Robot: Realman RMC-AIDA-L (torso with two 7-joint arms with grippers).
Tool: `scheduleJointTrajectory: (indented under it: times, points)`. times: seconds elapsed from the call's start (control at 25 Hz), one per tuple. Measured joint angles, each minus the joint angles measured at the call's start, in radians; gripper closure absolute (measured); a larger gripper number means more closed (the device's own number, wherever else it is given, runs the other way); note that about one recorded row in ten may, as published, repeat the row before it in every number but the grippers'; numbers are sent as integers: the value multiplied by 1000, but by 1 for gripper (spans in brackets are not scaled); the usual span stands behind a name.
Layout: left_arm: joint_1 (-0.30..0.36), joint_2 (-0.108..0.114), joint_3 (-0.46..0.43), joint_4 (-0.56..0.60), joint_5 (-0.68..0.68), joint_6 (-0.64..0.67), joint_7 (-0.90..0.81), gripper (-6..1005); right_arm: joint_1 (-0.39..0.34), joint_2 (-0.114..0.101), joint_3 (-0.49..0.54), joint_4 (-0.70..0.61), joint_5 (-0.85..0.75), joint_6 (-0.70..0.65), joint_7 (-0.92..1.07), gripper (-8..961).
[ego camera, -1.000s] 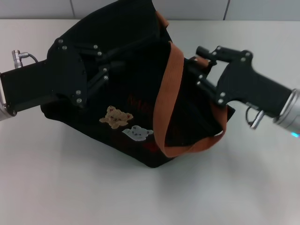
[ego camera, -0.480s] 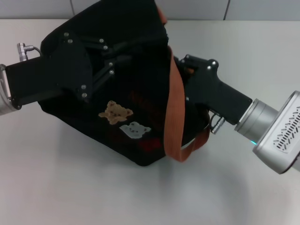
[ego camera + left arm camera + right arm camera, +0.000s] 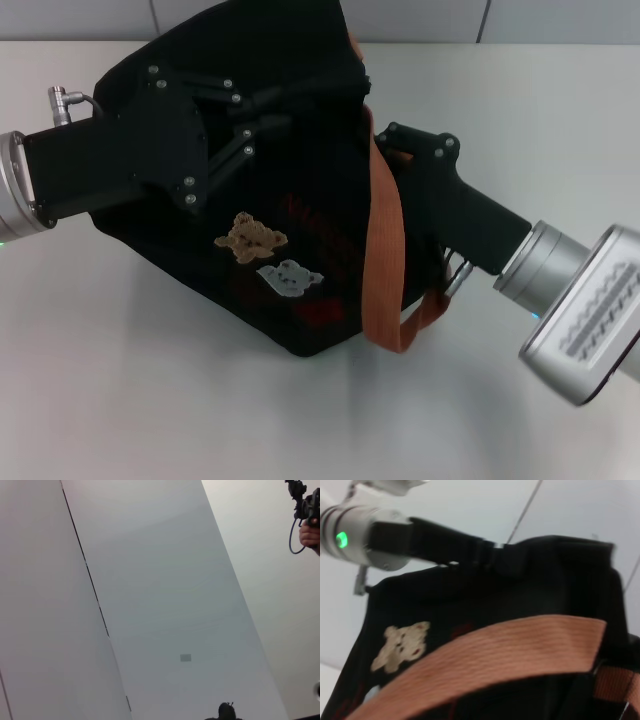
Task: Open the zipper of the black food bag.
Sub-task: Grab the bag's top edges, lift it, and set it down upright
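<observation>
Black food bag [image 3: 300, 230] stands tilted on the white table [image 3: 150, 400], near its far edge, with the two bear patches [image 3: 268, 255] facing me. It is soft fabric, boxy but sagging, and the orange-brown strap [image 3: 385, 250] is a ribbed woven band that hangs across the front side. The zipper is not visible to me; it is hidden among the dark folds at the top of the bag.

The left gripper [image 3: 262, 112] reaches in from the left and sits at the upper part of the bag. Its black linkage bars point into the fabric, but I cannot tell if the fingers are closed on cloth or apart. The right gripper [image 3: 375, 140] comes from the right side and presses near the top corner, just behind the strap. Its fingers are hidden too, so their state I cannot tell.

I judge the step as bracing the bag and searching for the pull tab. The next move calls for one arm to hold the soft top steady while the other finds the small metal pull, because the cloth will follow any tug.
</observation>
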Motion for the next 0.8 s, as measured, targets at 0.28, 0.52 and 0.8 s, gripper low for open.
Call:
scheduleJointTrajectory:
  times: [0.28, 0.52, 0.8]
  points:
    - [0, 0, 0, -4, -1, 0, 1, 905, -28, 0, 37, 21, -1, 1, -126, 590]
    - [-3, -1, 0, -6, -1, 1, 1, 905, -15, 0, 63, 48, -2, 6, -183, 591]
    - [-10, -2, 9, -9, -1, 5, 0, 905, 19, 0, 90, 77, -2, 11, -214, 591]
